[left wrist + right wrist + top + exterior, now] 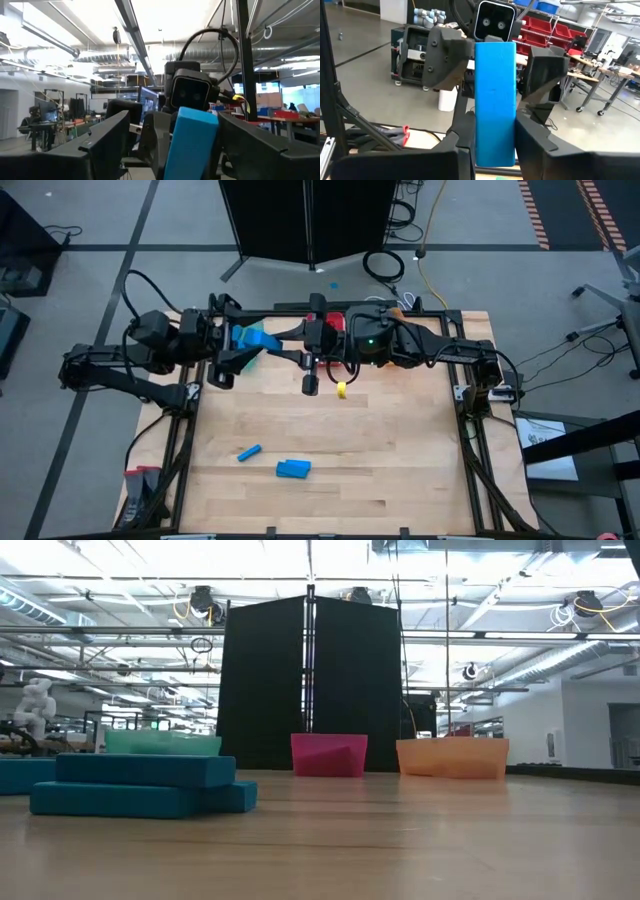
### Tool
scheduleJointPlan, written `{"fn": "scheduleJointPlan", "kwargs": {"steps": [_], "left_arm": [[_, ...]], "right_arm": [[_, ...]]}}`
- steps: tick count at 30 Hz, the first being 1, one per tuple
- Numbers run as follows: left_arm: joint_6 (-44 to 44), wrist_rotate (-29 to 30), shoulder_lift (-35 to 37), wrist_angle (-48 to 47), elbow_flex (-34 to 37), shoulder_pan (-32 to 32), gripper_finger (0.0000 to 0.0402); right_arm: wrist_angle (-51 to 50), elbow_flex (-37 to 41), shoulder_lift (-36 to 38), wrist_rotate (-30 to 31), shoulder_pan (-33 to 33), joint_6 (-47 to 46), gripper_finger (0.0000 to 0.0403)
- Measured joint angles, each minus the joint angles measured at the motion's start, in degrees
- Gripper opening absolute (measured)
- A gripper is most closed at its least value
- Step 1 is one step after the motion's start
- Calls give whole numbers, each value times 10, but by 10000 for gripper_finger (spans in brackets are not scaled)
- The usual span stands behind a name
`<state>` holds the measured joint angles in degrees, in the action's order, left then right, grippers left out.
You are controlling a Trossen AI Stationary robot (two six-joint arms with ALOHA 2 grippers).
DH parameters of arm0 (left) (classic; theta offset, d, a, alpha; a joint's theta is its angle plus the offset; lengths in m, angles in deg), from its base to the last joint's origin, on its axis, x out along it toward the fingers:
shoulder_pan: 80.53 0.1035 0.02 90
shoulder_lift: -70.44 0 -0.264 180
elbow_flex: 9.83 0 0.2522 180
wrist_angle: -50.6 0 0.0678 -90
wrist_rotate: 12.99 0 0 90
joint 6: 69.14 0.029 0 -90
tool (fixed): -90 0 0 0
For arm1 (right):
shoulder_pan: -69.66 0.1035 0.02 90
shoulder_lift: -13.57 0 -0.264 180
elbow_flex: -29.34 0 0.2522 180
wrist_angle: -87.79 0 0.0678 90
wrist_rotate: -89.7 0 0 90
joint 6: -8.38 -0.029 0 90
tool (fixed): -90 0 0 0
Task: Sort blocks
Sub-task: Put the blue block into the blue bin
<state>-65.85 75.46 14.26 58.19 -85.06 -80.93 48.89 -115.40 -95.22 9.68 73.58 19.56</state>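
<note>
High above the table's far middle, my right gripper is shut on a blue block, which also shows in the high view. My left gripper faces it from the table's left. It is open, with one finger on each side of the block's free end and a gap showing on both sides. On the table lie two blue blocks. My right gripper pinches the blue block's near end between its two fingers, coming level from the table's right side. The rest of the block sticks out past the fingertips toward my left gripper. The block is lifted clear, high over the table.
A teal bin, a red bin and an orange bin stand in a row along the table's far edge, partly under the arms. Blue blocks lie close to the low camera. A black screen stands behind the table.
</note>
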Motion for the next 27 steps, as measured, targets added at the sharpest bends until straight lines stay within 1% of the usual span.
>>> {"fn": "scheduleJointPlan", "kwargs": {"steps": [4,17,25,27], "left_arm": [[0,1,-1,-8,0,0,269],[13,-1,-1,-9,0,0,111],[22,-12,0,-7,0,0,107],[21,-12,0,-7,0,0,107]], "right_arm": [[0,0,0,0,0,1,78],[1,0,0,4,-1,-1,78],[1,-1,0,1,0,-4,78],[1,-1,0,1,0,-7,93]]}}
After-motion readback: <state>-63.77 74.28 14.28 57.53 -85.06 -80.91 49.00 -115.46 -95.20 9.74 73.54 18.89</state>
